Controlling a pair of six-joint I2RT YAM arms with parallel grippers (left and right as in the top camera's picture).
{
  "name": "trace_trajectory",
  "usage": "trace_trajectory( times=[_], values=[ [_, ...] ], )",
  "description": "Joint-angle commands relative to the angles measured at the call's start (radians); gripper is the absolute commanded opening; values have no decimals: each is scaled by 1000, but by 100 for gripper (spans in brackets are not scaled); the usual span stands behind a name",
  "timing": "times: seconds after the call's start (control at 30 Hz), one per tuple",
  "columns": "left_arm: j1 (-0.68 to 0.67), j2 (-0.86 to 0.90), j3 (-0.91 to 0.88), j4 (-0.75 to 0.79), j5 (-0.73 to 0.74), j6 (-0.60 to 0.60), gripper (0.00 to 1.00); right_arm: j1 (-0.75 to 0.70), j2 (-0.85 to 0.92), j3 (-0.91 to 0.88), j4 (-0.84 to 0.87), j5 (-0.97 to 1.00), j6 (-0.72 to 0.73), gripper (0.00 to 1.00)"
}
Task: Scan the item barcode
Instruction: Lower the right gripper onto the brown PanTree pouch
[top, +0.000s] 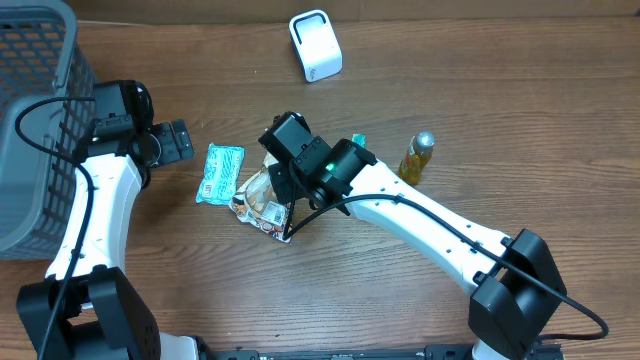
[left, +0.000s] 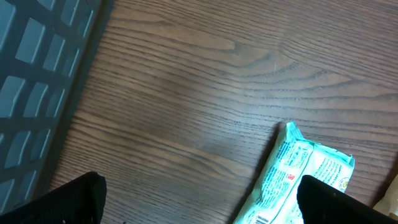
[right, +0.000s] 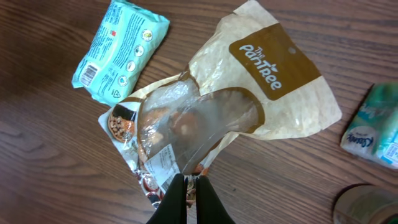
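Note:
A tan and clear snack bag (right: 249, 93) lies on the wooden table, seen from overhead at centre (top: 262, 200). My right gripper (right: 191, 177) is shut in the air above the bag, its fingers pressed together over the plastic; from overhead the gripper (top: 285, 195) sits right above the bag. A white scanner (top: 315, 45) stands at the table's far side. My left gripper (left: 199, 202) is open, with bare wood between its fingers and one finger (left: 348, 199) over a teal packet (left: 298, 174). Overhead, the left gripper (top: 185, 140) is just left of that packet (top: 220, 172).
A grey basket (top: 30, 120) fills the far left, its wall in the left wrist view (left: 31, 81). A yellow bottle (top: 417, 157) stands right of the bag. A second teal packet (right: 376, 127) lies beside the bag, under the right arm.

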Motion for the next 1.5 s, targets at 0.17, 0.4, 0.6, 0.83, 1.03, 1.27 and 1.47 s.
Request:
trace_trajectory(
  times=[0.17,0.4,0.6,0.83,1.03,1.27,1.47],
  values=[
    [-7,-15,23,1,-5,11,100,0,43,-2,11,34,0,4],
    [-6,-15,23,1,-5,11,99,0,132,-2,10,33,1,4],
    [-6,-15,23,1,-5,11,100,0,169,-2,3,33,1,4],
    [-6,-15,23,1,-5,11,100,0,169,-2,23,33,1,4],
    [-6,-15,23,1,-5,11,100,0,169,-2,136,33,1,4],
    [-6,-15,23,1,-5,11,100,0,180,-2,150,32,27,4],
    [-6,-15,23,1,-5,11,99,0,230,-6,119,32,27,4]
  ],
)
